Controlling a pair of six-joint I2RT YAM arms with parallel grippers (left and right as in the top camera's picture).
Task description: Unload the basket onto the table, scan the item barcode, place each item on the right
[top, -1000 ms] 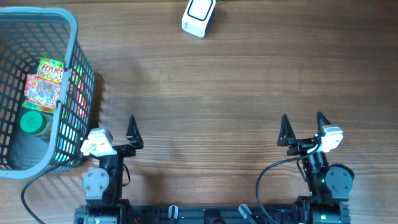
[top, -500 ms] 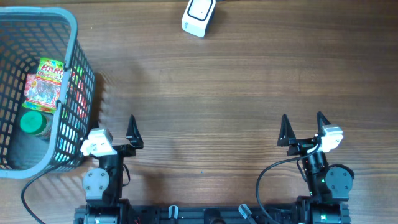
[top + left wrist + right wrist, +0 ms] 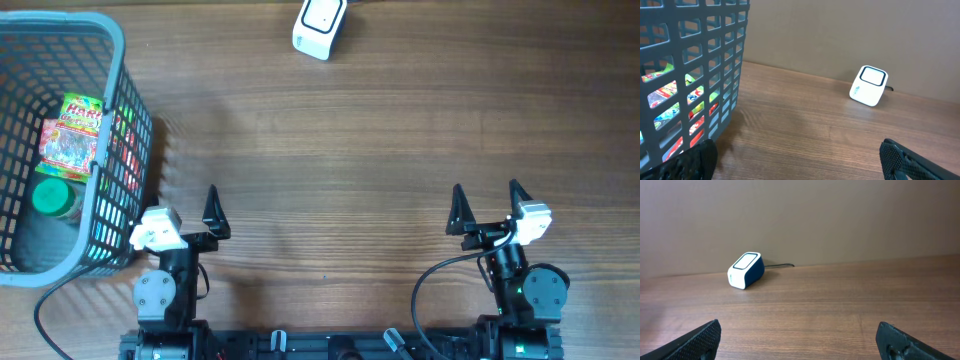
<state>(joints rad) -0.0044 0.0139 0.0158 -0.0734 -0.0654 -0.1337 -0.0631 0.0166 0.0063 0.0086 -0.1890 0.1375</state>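
Left gripper [image 3: 182, 212] and right gripper [image 3: 486, 200] both wide open, empty; candy bag [image 3: 72, 130] lies in the basket [image 3: 60, 24] at far left beside a green-capped bottle [image 3: 50, 197], likely light, floppy, slick film, so I'd pinch a sealed edge, keeping the barcode unobstructed for the scanner [image 3: 320, 25].

A brown wood-grain counter [image 3: 350, 150] fills the overhead view. A grey-blue plastic basket [image 3: 135, 150] with lattice walls stands upright on its left side. Beyond the counter's far edge rises a plain beige wall [image 3: 840, 215].
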